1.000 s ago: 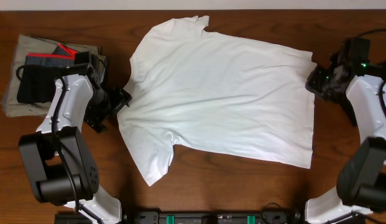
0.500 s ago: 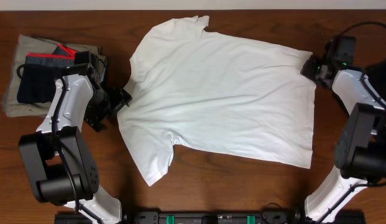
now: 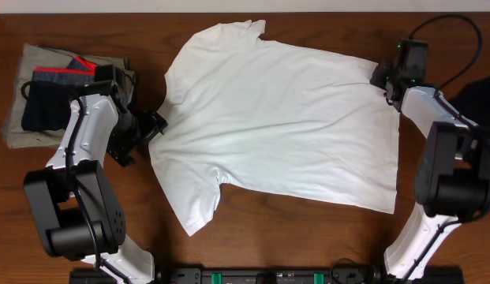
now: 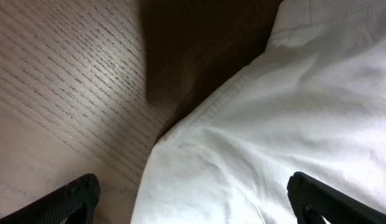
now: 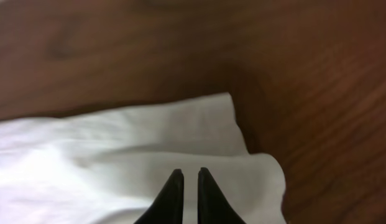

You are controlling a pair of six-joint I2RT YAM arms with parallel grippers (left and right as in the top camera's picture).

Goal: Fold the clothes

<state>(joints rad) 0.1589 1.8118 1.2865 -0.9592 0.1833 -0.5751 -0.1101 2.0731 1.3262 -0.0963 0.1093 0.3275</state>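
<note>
No readable text, label, brand or number — none, any view.

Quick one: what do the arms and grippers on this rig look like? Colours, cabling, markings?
Left arm and right arm: white shells, black round joints. Left gripper and right gripper are black; the right fingers taper to narrow tips. A black cable loops off the right wrist, near a small green light. No readable markings.

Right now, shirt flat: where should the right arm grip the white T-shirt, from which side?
Likely its far hem corner, beside the right gripper. The white T-shirt lies flat, so only edges offer a pinch; that corner is free cloth on bare table. Come in from the table side, jaws opened first.
</note>
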